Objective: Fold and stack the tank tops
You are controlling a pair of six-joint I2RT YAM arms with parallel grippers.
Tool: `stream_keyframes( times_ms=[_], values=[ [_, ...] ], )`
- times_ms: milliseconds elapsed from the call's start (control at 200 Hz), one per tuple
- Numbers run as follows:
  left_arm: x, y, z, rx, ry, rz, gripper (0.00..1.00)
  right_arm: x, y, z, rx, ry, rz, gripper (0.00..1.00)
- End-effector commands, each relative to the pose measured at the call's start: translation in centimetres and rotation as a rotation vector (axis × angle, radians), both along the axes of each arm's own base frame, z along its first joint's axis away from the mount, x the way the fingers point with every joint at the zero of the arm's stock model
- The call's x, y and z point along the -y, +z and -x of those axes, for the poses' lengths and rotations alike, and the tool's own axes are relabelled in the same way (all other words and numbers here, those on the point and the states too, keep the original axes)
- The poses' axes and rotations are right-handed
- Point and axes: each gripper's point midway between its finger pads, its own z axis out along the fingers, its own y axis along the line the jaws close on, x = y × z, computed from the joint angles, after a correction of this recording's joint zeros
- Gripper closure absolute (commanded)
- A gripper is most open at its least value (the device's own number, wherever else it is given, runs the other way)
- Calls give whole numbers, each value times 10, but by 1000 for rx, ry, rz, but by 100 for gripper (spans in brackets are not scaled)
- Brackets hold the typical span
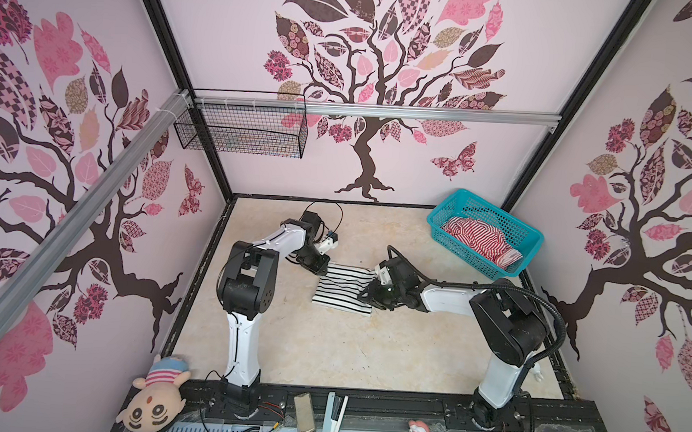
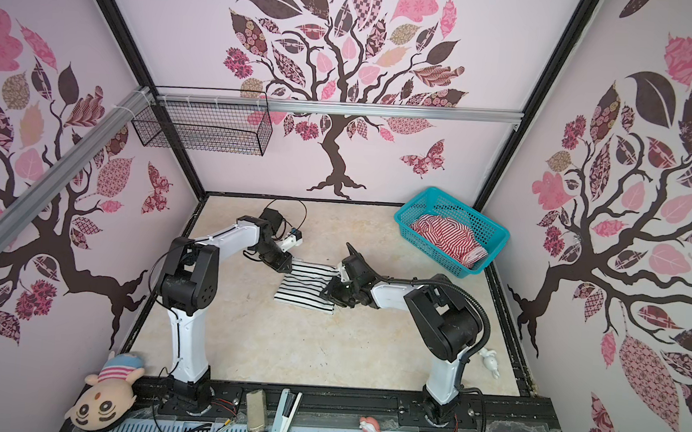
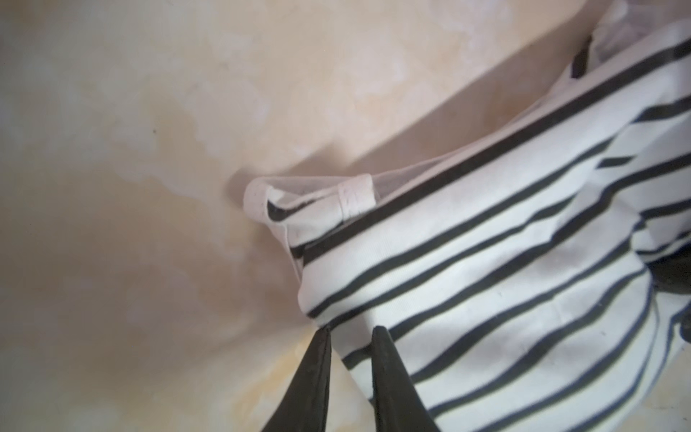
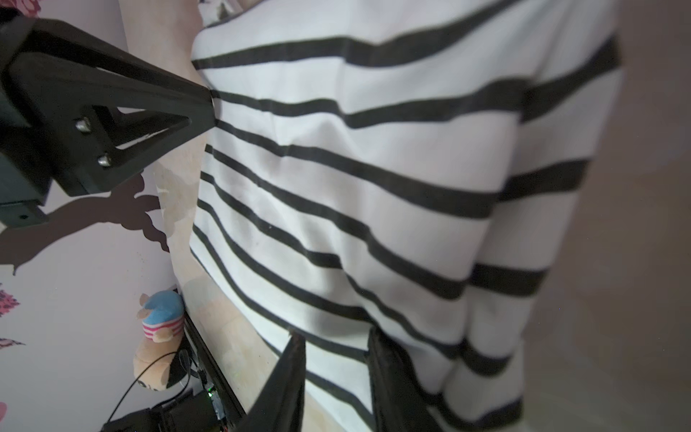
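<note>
Looking limp and light, the black-and-white tank top point(image 1: 339, 289) should pinch best at folded corners; right pincer point(image 4: 334, 336) parted, left pincer point(image 3: 352, 329) grip unclear.

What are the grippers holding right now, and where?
Cannot be told. Both sets of jaws stand slightly apart at the black-and-white tank top: left gripper at its far-left corner, right gripper at its right edge.
</note>
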Motion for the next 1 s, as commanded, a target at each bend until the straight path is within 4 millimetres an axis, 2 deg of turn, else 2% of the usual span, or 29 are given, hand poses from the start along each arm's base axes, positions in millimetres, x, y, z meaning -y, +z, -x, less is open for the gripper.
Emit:
stream_keyframes(
  times_ms=[0,75,150,435,555,675,795,996],
  values=[
    [12,46,10,85,-28,52,75,-9,52,-13,93,12,-21,62],
    [24,56,24,90,-65,70,75,-12,57,-24,110,7,-3,59],
    [35,56,38,77,-98,78,75,-12,47,-33,90,0,24,59],
    [59,26,84,-58,-189,128,75,3,8,-51,36,-61,79,60],
    [64,14,99,-126,-208,158,75,9,5,-48,36,-71,92,60],
    [63,1,100,-140,-193,143,75,16,3,-43,35,-78,105,60],
    [46,-21,89,-119,-147,24,75,18,-2,-41,27,-69,121,60],
    [31,-32,90,-123,-118,-26,75,19,21,-43,69,-78,104,59]
  ],
)
